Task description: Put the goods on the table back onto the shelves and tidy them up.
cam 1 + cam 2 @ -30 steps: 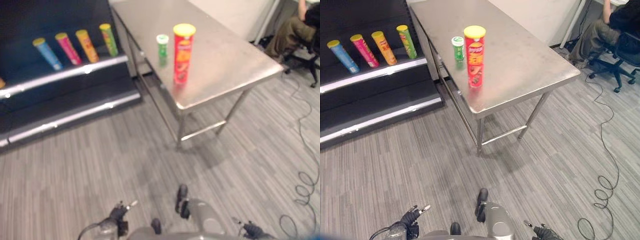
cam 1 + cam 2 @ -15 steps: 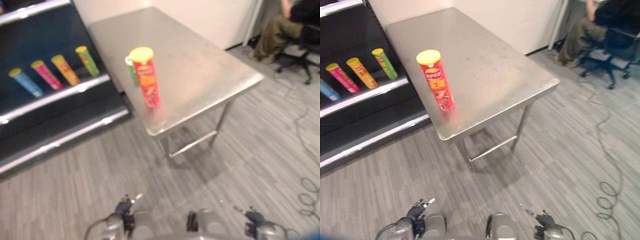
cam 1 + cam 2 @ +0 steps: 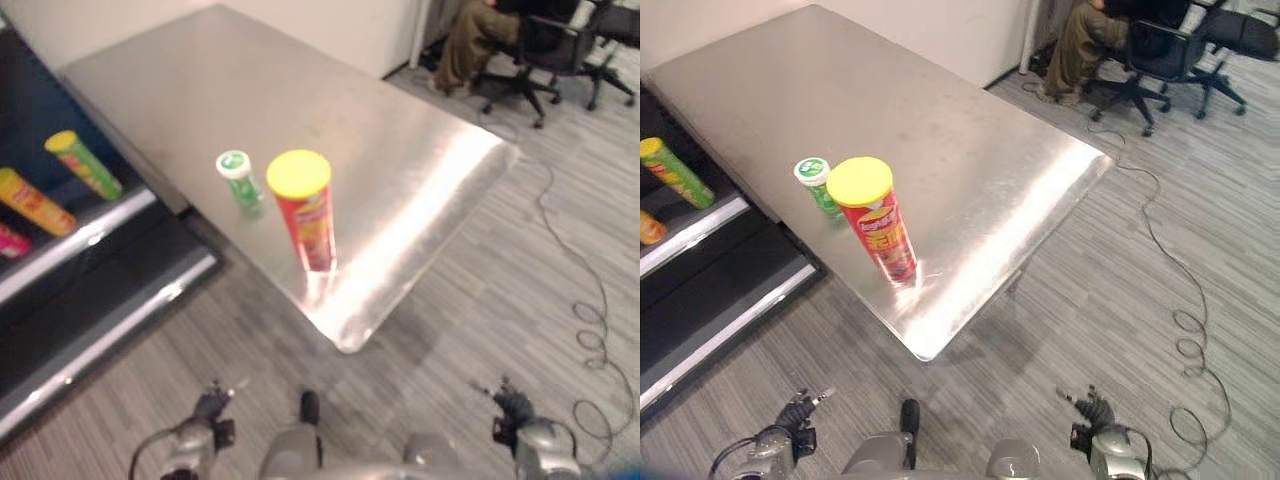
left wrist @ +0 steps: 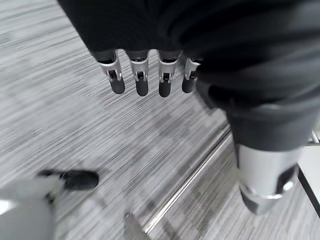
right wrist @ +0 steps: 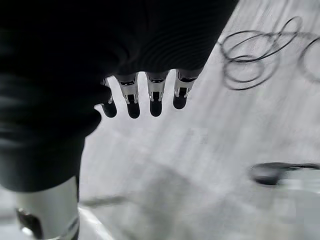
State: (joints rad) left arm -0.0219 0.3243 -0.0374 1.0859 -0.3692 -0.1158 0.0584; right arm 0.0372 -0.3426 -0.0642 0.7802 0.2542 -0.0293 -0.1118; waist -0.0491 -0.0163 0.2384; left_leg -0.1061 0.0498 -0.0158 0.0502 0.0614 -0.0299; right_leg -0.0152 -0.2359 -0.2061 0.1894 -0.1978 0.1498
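Pretty bright overhead light, big glare patch on the steel table [image 3: 420, 215] near its front corner. Shelves [image 3: 60, 300] stay dark, both wrist views motion-blurred.

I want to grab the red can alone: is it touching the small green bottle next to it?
Apart. In the left eye view bare table shows between the red can and the small green bottle.
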